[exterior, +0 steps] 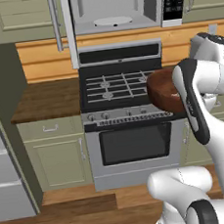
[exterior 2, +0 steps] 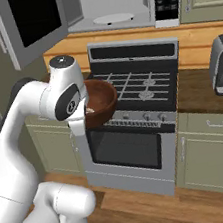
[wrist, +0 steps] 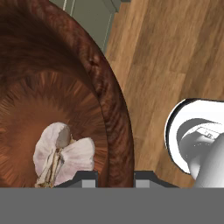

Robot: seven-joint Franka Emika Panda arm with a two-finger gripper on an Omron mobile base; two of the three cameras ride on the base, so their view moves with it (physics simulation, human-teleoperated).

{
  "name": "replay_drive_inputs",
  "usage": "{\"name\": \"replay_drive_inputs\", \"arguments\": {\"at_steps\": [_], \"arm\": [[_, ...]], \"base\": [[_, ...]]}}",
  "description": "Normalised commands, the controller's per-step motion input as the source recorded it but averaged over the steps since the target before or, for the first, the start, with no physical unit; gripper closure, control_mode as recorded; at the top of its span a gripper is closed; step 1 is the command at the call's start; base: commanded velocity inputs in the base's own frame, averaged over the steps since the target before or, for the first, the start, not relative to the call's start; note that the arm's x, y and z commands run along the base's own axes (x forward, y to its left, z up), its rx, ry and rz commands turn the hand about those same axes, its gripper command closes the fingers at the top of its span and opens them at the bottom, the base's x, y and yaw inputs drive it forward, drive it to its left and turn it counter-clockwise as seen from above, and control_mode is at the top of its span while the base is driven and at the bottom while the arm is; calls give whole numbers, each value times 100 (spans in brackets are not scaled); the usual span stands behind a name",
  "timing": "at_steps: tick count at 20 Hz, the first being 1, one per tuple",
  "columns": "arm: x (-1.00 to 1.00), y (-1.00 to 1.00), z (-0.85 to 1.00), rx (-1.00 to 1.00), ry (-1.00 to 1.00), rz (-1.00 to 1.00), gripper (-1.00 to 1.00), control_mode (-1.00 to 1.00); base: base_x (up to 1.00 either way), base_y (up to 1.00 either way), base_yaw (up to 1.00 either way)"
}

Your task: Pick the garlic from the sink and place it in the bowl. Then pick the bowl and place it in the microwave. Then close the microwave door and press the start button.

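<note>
1. Jaws were clenched on the rim of the bowl (wrist: 65, 87), one finger inside the wall, one outside.
2. Bowl hung in air before the stove (exterior: 121, 88), below the open microwave (exterior: 114, 8); garlic (wrist: 63, 155) lay inside.
3. Bowl looked stiff, smooth, prob. slippery; garlic light, could roll w/ tilt, so keep level.

I am working in a home kitchen: beyond my gripper (wrist: 114, 177) a gas stove (exterior: 122, 90) is sitting between wooden counters (exterior: 46, 99) and beige cabinets (exterior: 54, 152), a microwave (exterior: 117, 7) is hanging open above, over plank flooring (wrist: 175, 57).
</note>
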Motion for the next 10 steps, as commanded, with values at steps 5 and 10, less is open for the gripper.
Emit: {"name": "replay_drive_inputs", "arguments": {"at_steps": [5,10], "arm": [[0,0,0,0,0,0,100,100],[0,0,0,0,0,0,100,100]], "base": [[100,30,0],[100,44,0]]}}
